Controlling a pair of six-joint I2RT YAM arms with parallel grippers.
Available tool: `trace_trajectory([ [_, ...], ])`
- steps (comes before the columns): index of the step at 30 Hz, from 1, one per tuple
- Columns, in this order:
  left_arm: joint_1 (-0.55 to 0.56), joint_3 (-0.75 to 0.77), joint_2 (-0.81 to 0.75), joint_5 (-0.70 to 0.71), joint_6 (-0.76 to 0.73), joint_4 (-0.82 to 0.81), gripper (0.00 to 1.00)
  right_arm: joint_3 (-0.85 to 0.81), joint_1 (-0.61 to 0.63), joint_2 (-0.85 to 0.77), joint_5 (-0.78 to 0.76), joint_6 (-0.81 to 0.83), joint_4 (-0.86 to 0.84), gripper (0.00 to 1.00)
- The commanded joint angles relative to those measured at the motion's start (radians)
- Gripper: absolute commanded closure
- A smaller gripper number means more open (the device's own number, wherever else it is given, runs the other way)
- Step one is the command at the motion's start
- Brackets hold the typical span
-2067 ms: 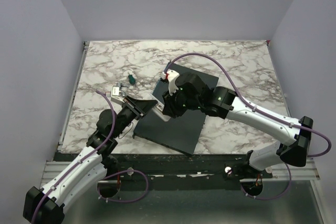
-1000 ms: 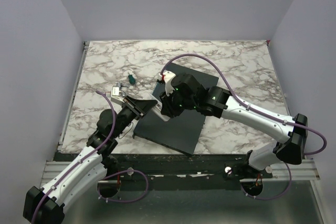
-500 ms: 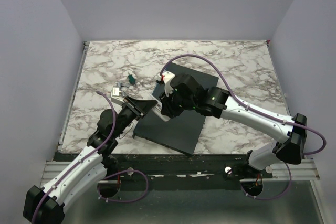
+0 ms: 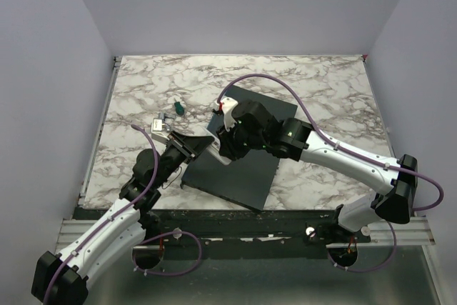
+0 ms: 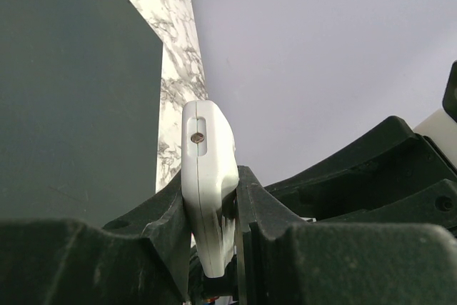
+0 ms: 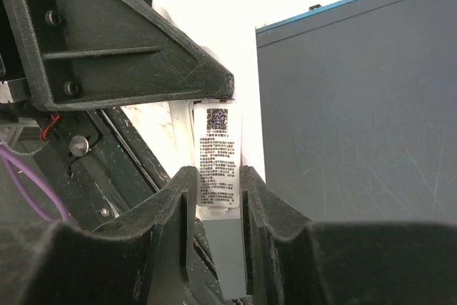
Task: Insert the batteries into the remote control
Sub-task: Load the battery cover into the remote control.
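Note:
The white remote control [image 5: 207, 148] stands edge-on between my left fingers, and the left gripper [image 5: 212, 198] is shut on its two broad faces. From above, it shows as a pale sliver [image 4: 214, 151] at the dark slab's left edge, between both wrists. The right wrist view shows its back, with a printed label [image 6: 217, 155] and a grey strip below that. My right gripper [image 6: 216, 183] has its jaws against both sides of that labelled strip. A left finger [image 6: 121, 48] covers the remote's upper part there. No batteries can be made out.
The large dark grey slab [image 4: 243, 169] lies mid-table under the right wrist, and both wrist views show it [image 5: 71, 91] [image 6: 357, 105]. A small green object [image 4: 178, 108] and a small pale object [image 4: 158, 124] lie on the marble to the left.
The right arm shifted a little left toward the remote about two seconds ago. Over the last second neither arm has visibly moved.

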State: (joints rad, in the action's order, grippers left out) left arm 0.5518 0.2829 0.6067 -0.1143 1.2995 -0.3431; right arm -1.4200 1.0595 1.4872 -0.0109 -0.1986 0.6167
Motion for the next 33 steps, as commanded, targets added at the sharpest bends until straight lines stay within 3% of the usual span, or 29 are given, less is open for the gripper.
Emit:
trace_trajectory([
  [1,0.005,-0.001,-0.004,-0.038,0.037,-0.089,1.00,0.015,0.005,0.005,-0.018,0.019,-0.041,0.66],
  [21,0.005,-0.014,0.003,-0.036,0.048,-0.103,1.00,0.023,0.005,-0.008,-0.013,0.014,-0.073,0.47],
  [26,0.005,-0.016,0.013,-0.039,0.052,-0.111,1.00,0.020,0.005,-0.025,-0.021,0.010,-0.103,0.36],
  [33,0.005,-0.024,0.017,-0.042,0.062,-0.123,0.99,0.039,0.006,-0.068,-0.039,-0.012,-0.178,0.29],
])
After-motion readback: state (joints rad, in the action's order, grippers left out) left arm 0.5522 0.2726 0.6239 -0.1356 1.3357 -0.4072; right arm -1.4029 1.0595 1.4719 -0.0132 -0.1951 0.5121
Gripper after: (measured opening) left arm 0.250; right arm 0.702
